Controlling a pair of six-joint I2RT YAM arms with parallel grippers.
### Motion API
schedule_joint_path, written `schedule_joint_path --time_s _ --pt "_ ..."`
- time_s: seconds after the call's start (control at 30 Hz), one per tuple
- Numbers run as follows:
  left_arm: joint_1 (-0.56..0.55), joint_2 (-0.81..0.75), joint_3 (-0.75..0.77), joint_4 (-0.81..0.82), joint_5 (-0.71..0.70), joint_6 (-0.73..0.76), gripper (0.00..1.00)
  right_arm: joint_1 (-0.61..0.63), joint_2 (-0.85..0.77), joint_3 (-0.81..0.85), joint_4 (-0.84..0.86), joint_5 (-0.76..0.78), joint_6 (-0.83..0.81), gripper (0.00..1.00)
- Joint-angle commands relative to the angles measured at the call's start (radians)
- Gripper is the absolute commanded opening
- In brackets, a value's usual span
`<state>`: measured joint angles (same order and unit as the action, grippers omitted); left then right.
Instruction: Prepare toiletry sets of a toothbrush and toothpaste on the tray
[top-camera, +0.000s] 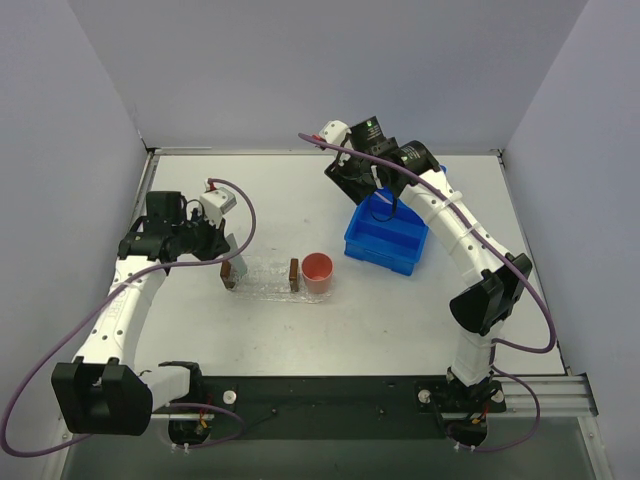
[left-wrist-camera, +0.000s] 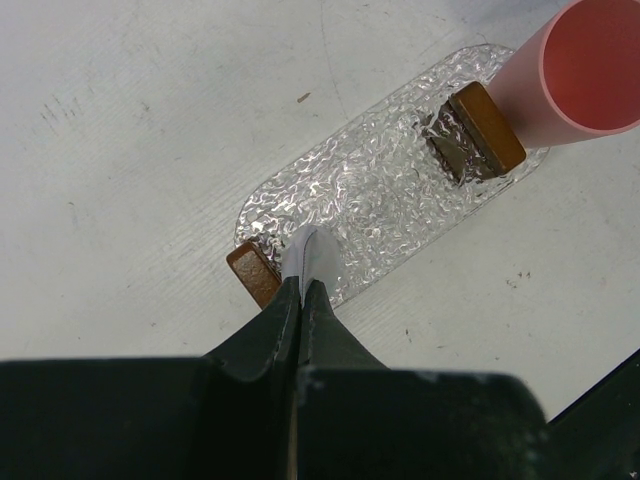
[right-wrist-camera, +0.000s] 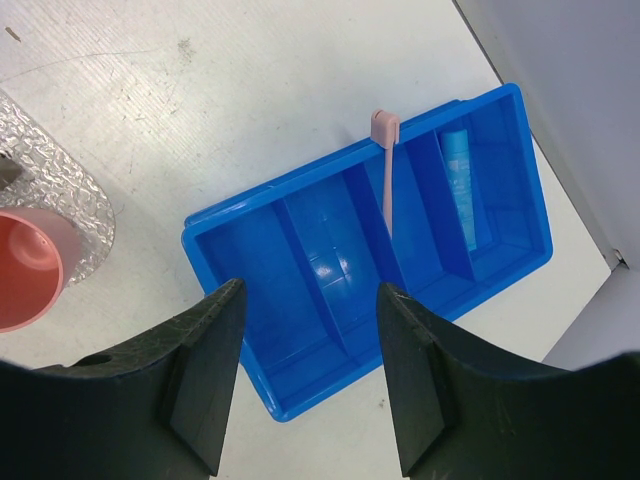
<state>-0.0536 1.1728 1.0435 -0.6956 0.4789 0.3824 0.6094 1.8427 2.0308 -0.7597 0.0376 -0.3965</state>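
My left gripper (left-wrist-camera: 303, 286) is shut on a whitish-grey toothpaste tube (left-wrist-camera: 308, 254), whose end pokes out past the fingertips over the near end of the clear bumpy tray (left-wrist-camera: 380, 180). From the top view this gripper (top-camera: 224, 245) hangs above the tray's (top-camera: 262, 280) left end. My right gripper (right-wrist-camera: 310, 292) stands open and holds nothing, above the blue bin (right-wrist-camera: 250, 215). A pink toothbrush (right-wrist-camera: 386, 170) leans in one compartment of the bin, head up on the far rim. A light blue toothpaste tube (right-wrist-camera: 463, 180) lies in the compartment beside it.
Two brown blocks (left-wrist-camera: 487, 130) (left-wrist-camera: 252, 272) sit at the tray's two ends. A pink cup (left-wrist-camera: 590, 65) stands upright against the tray's far end, seen in the top view as a pink cup (top-camera: 318, 271). The blue bin (top-camera: 385, 243) is at the right, enclosure walls all round.
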Motion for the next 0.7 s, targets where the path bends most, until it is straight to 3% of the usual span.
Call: schedule_joint_path --time_s 0.0,0.67 --pt "-0.005 -0.007 0.001 0.062 0.038 0.027 0.00 0.004 0.000 0.005 -0.006 0.018 -0.001 0.50" --pt "-0.022 0.024 -0.039 0.091 0.041 0.055 0.00 0.016 0.009 0.014 -0.006 0.030 -0.007 0.50"
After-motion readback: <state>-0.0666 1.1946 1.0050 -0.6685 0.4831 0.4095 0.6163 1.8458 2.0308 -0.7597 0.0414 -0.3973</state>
